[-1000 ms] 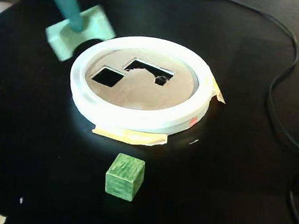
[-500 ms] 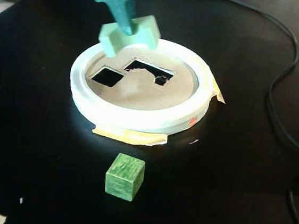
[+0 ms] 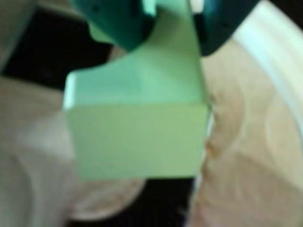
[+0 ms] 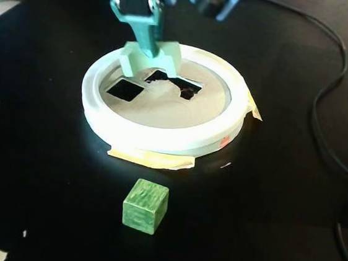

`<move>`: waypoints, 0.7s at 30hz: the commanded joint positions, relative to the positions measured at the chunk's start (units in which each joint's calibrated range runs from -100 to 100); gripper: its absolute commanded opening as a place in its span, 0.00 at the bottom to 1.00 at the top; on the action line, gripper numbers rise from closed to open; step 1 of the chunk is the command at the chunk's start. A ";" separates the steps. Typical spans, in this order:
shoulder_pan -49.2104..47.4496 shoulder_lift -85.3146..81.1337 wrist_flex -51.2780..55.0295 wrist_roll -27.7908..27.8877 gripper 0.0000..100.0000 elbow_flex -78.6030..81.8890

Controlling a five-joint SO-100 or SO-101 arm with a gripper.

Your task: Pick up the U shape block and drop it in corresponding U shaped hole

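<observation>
The teal tool [image 4: 150, 48] grips the pale green U-shaped block [image 4: 150, 58] by its middle notch, holding it over the far side of the white-rimmed round sorting board [image 4: 161, 132], just beside the U-shaped hole [image 4: 177, 84]. A square hole [image 4: 125, 89] lies to its left in the fixed view. A dark green cube [image 4: 145, 205] sits apart on the black surface [image 4: 266, 202], nearer the camera.

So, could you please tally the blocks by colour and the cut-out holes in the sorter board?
Light green U-shaped block, held in the tool: 1
Dark green cube, on the black table: 1
Cut-out holes in the round board, square and irregular: 2
Total: 4
</observation>
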 commanded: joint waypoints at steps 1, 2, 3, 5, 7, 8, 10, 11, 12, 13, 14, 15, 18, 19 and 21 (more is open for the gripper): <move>0.76 0.76 -2.34 -0.20 0.01 -8.35; 0.76 1.03 -2.34 -0.20 0.01 -8.90; 0.76 1.57 -2.34 -0.20 0.01 -9.90; 0.76 3.81 -2.34 -0.15 0.01 -12.36; 0.76 5.15 -2.34 -0.15 0.01 -14.18; 0.76 5.78 -2.34 -0.10 0.01 -14.91; 1.01 6.68 -2.14 -0.05 0.01 -15.63; 1.26 6.77 -2.04 -0.05 0.01 -15.63; 2.01 6.77 -1.63 0.00 0.01 -15.63; 2.51 6.77 -1.23 0.05 0.01 -15.63; 2.76 6.77 -1.43 0.20 0.01 -15.63; 3.13 6.77 -2.04 0.98 0.01 -15.63; 5.26 6.77 -2.24 2.54 0.01 -15.63; 5.75 6.77 -1.84 2.74 0.01 -15.63; 6.75 6.77 -1.13 2.74 0.01 -15.54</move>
